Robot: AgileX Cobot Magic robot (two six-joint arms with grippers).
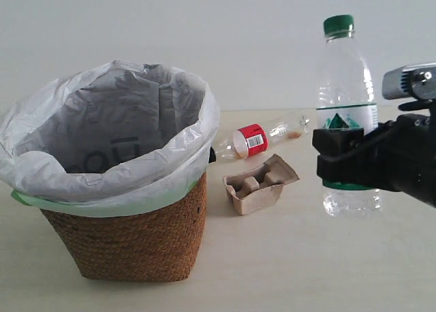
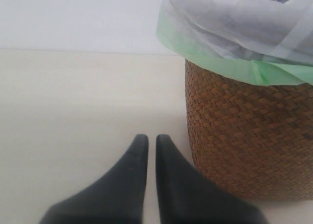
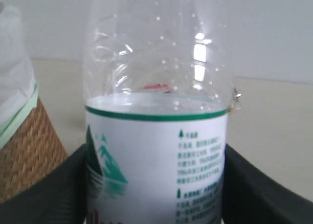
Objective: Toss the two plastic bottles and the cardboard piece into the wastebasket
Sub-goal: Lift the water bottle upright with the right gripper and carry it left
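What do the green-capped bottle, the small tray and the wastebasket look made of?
Green-capped bottle: clear glossy plastic, see-through with glints. Small tray: matte beige moulded pulp, probably cardboard. Wastebasket: brown woven wicker, visible weave; liner: thin crinkled white plastic.

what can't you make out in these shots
Basket floor: exterior view, hidden by the bag's front rim.
Green-cap bottle's lower label: exterior view, behind the right pincer.
Its cap and base: right wrist view, cut off by edges.
Label print: right wrist view, too small.
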